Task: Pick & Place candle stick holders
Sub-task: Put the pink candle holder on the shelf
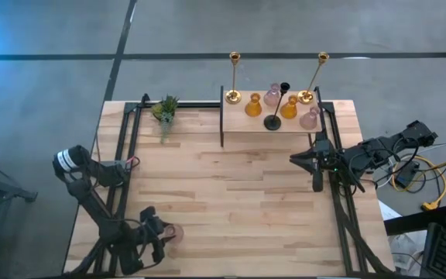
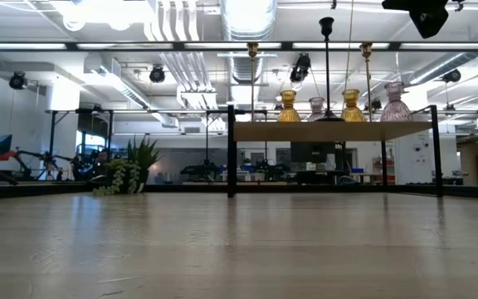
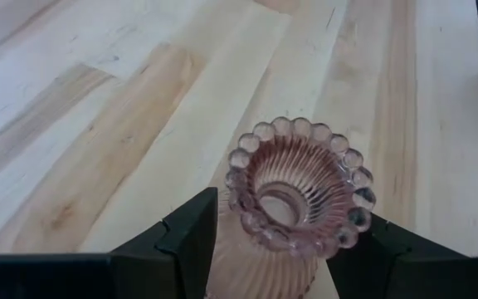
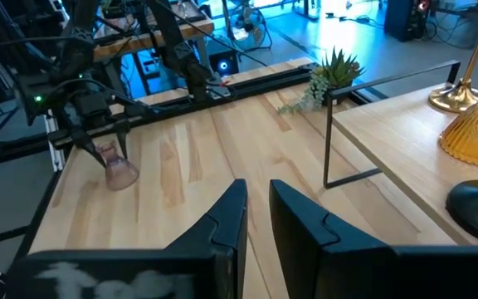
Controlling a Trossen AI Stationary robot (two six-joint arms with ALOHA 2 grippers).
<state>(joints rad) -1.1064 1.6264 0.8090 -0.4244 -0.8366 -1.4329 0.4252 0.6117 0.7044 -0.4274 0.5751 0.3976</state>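
My left gripper (image 1: 167, 232) is near the table's front left corner, part open around a pink ribbed glass candle stick holder (image 3: 293, 191) with a beaded rim; the right wrist view also shows this holder (image 4: 119, 169). The other candle stick holders stand on a raised shelf (image 1: 238, 128) at the far edge: two tall gold ones (image 1: 233, 77) (image 1: 316, 77), two amber (image 1: 253, 106) (image 1: 288, 108), two pink (image 1: 272, 95) (image 1: 309, 118) and a black stemmed one (image 1: 273, 120). My right gripper (image 4: 258, 195) hovers right of centre, below the shelf, a narrow gap between its fingers and nothing in it. My left gripper has yet to close on the pink holder between its two fingers (image 3: 191, 237), on opposite sides of the ribbed body just below the beaded rim (image 3: 243, 223). The fingers slant downward at it. The holder is upright, foot lowest; whether the foot touches the table I cannot tell.
A small green plant (image 1: 165, 108) stands at the far left, beside the shelf. Black frame rails (image 1: 122, 155) (image 1: 339, 209) run along the table's left and right sides. Bare wooden tabletop (image 1: 238, 201) lies between the arms.
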